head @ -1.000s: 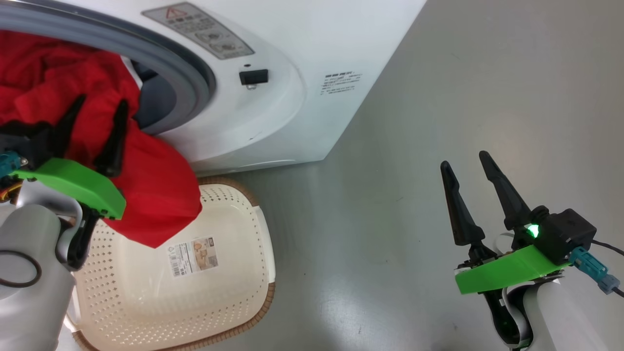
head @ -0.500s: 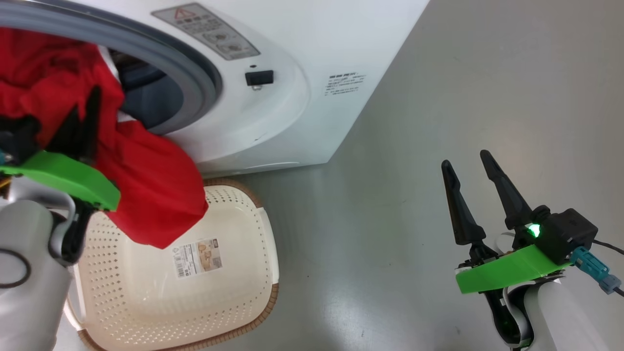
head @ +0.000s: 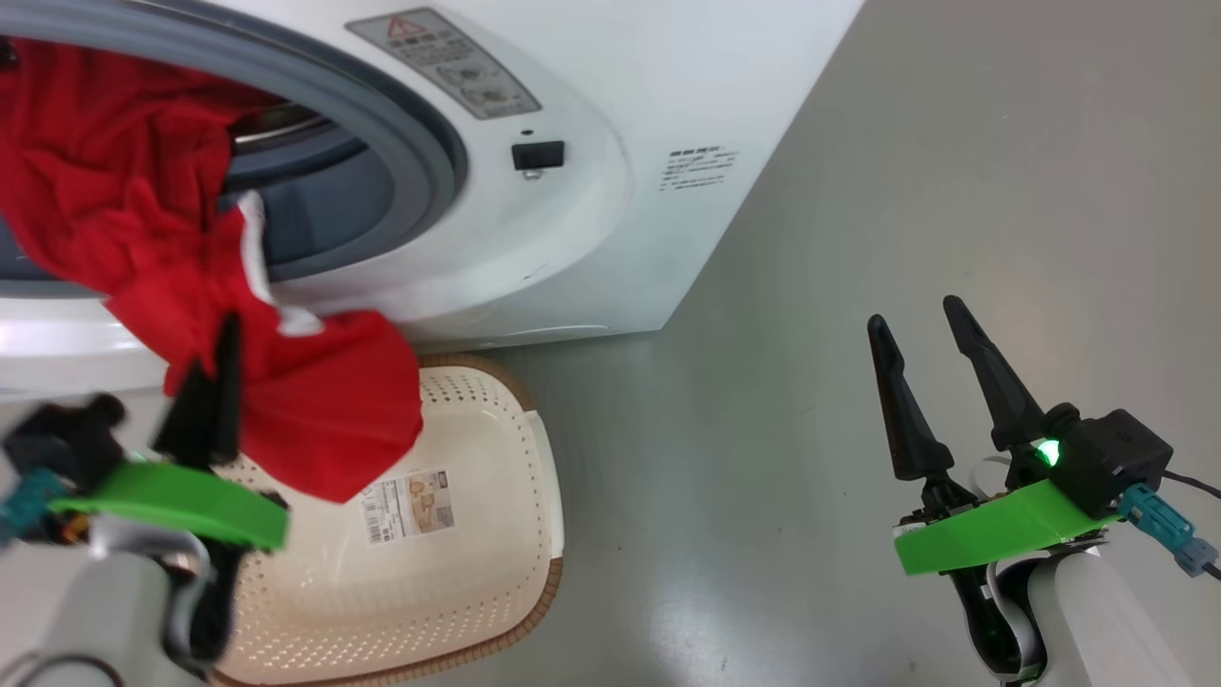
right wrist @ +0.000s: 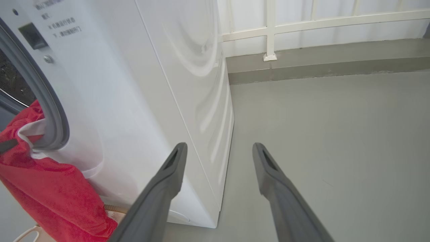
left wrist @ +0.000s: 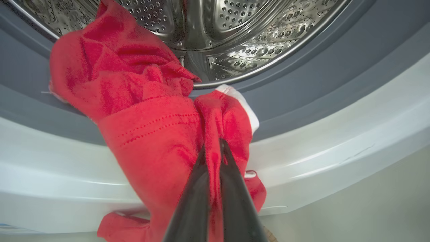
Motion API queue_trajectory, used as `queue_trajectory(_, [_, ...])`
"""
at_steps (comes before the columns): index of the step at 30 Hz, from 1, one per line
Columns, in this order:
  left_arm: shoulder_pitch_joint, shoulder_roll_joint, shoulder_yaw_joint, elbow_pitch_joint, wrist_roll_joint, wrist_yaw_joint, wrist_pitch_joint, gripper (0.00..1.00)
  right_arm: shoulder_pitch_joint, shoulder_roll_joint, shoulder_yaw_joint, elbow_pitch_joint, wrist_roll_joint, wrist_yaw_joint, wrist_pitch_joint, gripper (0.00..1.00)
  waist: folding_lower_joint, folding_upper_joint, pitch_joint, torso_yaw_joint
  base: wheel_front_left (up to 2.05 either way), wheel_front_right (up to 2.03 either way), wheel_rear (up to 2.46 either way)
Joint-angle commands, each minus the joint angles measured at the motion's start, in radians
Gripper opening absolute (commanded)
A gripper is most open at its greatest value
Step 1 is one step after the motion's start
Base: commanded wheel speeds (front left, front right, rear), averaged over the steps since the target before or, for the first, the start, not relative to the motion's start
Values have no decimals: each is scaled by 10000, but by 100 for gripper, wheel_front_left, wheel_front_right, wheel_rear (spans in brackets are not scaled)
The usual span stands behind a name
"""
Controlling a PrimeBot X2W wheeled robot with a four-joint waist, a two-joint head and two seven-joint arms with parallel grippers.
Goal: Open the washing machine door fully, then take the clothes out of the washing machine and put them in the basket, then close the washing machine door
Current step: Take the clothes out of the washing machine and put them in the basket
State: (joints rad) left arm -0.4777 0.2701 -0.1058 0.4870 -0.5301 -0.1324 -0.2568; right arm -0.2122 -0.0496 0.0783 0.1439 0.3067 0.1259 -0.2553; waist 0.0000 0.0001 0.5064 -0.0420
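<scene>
The red clothes (head: 143,239) with white trim spill from the steel drum (left wrist: 235,33) over the grey seal (head: 420,143) of the white washing machine (head: 591,76). Their lower end hangs above the cream basket (head: 496,572) on the floor. My left gripper (head: 215,353) is shut on a bunched fold of the clothes (left wrist: 158,134), in front of the machine and over the basket's left side; the left wrist view shows both fingers (left wrist: 231,188) pinched on the fabric. My right gripper (head: 914,315) is open with nothing in it, out over the floor at the right. The door is out of view.
Grey floor (head: 858,191) spreads to the right of the machine. In the right wrist view the machine's side panel (right wrist: 188,84) stands close on the left, and a white railing (right wrist: 268,30) over a low kerb runs along the back. A barcode sticker (head: 407,506) marks the basket's bottom.
My left gripper has closed and drawn away from the drum opening, pulling the red clothes further out over the seal toward the basket. The head camera has shifted slightly. The right arm stays put.
</scene>
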Motion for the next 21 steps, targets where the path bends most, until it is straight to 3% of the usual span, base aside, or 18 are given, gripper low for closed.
queue_trajectory(1, [342,222,295,-338,117,17,-49,0,82,-6,192,-204,17,48,-65,100,0,-1,6,61,0,0,0])
queue_trajectory(9, [1019,-257,-114,91,244,17,-49,0,15,-6,217,-252,-27,48,-65,100,0,-1,234,144,0,0,0])
queue_trajectory(21, [151,-173,-1273,2324,-492,17,-49,0,-150,-6,99,-396,-216,48,-65,100,0,-1,934,90,0,0,0])
